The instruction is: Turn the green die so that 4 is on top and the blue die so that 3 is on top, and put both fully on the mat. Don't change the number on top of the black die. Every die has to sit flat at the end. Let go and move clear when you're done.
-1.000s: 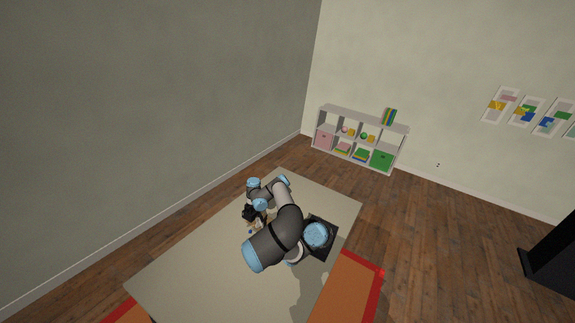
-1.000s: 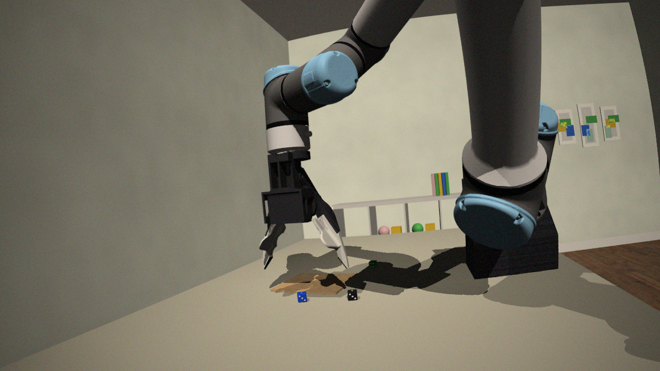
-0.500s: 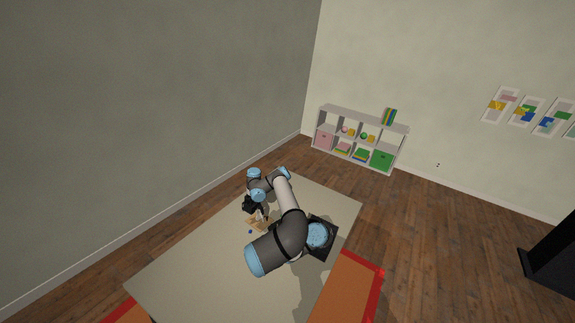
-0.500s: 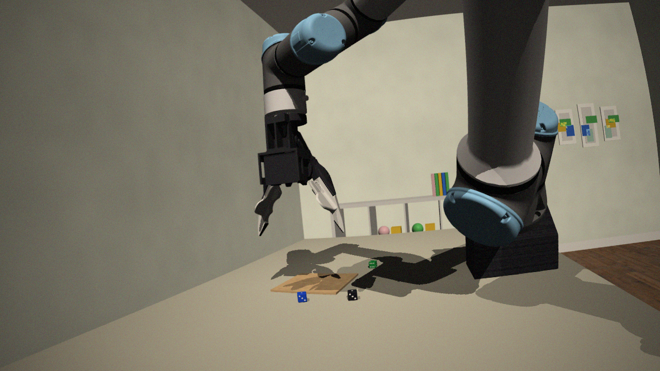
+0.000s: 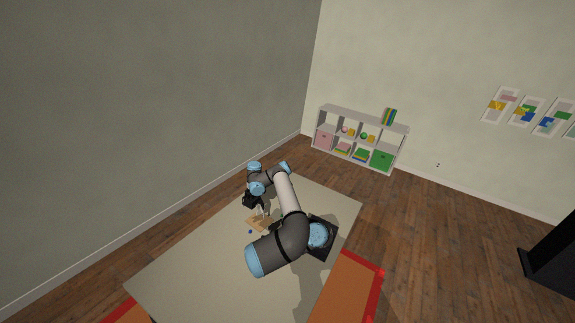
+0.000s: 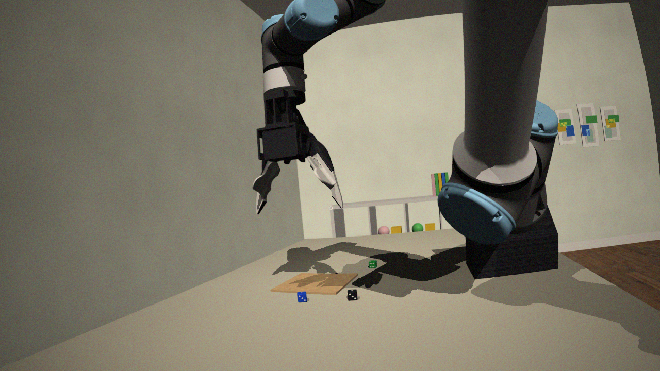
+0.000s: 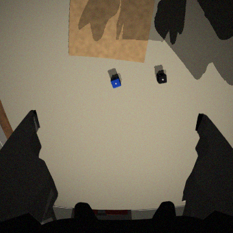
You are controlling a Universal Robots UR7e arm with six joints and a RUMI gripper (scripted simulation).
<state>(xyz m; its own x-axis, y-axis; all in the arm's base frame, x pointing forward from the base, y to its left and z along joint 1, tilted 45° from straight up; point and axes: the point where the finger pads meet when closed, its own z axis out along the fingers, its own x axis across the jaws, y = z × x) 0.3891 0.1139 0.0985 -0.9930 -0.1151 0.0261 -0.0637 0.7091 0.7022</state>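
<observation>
My gripper (image 6: 299, 210) (image 7: 118, 112) is open and empty, high above the table. The blue die (image 5: 250, 230) (image 6: 301, 296) (image 7: 116, 83) sits flat on the table just off the near edge of the tan mat (image 6: 285, 288) (image 7: 97, 52). Its top shows one pip; the side towards the exterior camera shows three. The black die (image 6: 352, 294) (image 7: 162, 77) sits flat off the mat's near right corner, one pip on top. The green die (image 5: 281, 215) (image 6: 372, 264) lies off the mat's far right side, with several pips on its near side; its top number is too small to tell.
The arm's dark base block (image 6: 512, 256) stands on the table (image 5: 207, 273) (image 6: 230, 332) to the right of the dice. The arm's shadow falls across the mat and the table near the green die. A wall (image 5: 135, 80) (image 6: 138, 138) runs along the left; a shelf stands beyond the table.
</observation>
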